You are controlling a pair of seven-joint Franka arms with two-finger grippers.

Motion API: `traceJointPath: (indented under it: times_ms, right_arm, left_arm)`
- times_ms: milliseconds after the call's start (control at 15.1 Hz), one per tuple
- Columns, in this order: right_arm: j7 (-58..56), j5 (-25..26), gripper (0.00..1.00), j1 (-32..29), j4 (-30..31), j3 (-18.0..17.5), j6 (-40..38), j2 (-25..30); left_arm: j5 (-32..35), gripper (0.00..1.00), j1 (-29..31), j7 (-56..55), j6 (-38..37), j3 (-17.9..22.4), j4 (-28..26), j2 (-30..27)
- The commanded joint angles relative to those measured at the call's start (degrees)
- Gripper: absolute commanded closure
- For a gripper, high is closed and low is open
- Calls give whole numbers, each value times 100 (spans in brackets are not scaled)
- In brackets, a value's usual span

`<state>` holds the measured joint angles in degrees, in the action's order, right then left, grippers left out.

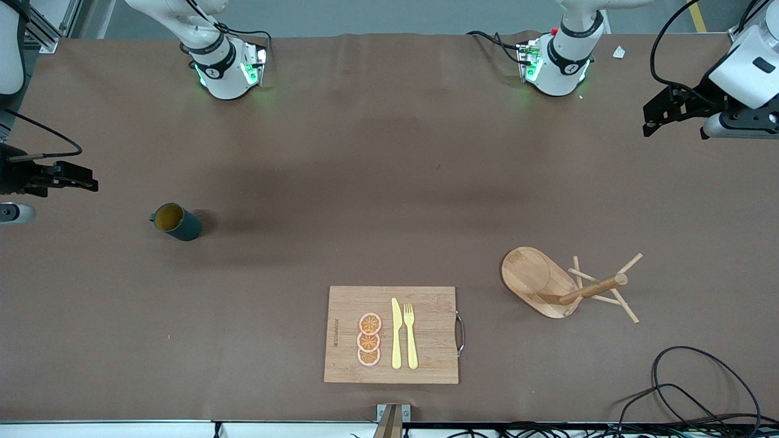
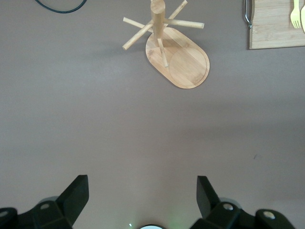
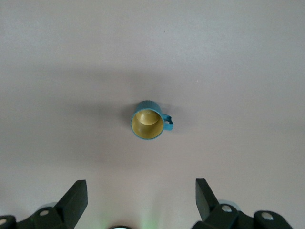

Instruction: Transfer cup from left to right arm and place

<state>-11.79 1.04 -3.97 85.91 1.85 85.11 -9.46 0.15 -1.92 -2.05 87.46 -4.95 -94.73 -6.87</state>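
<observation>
The cup, a dark teal mug with an ochre-yellow inside, stands upright on the brown table toward the right arm's end. It also shows in the right wrist view, with its handle to one side. My right gripper hangs open and empty above the table's edge at that end, apart from the cup; its own view shows the jaws wide apart. My left gripper is open and empty, held high over the left arm's end of the table, with its jaws wide apart in the left wrist view.
A wooden mug tree on an oval base stands toward the left arm's end and shows in the left wrist view. A wooden cutting board with orange slices, a yellow knife and a fork lies near the front camera. Black cables lie at the corner.
</observation>
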Motion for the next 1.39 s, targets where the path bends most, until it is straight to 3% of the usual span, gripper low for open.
traceJointPath:
  times_ms: [0, 199, 863, 1328]
  right_arm:
    - [202, -287, 0, -8, -48, 0, -135, 75]
    - [826, -263, 0, 176, 31, 0, -302, 374]
    - [827, 159, 0, 388, 365, 0, -627, 1323]
    - [845, 11, 0, 291, 357, 79, -698, 1482]
  left_arm:
    - [-103, 0, 42, 82, 26, 12, -10, -86]
    - [-120, 0, 51, 82, -1, 29, -54, -182]
    - [-129, 0, 51, 100, -9, 108, 315, 37]
    - [-129, 0, 25, 91, -9, 100, 430, 169]
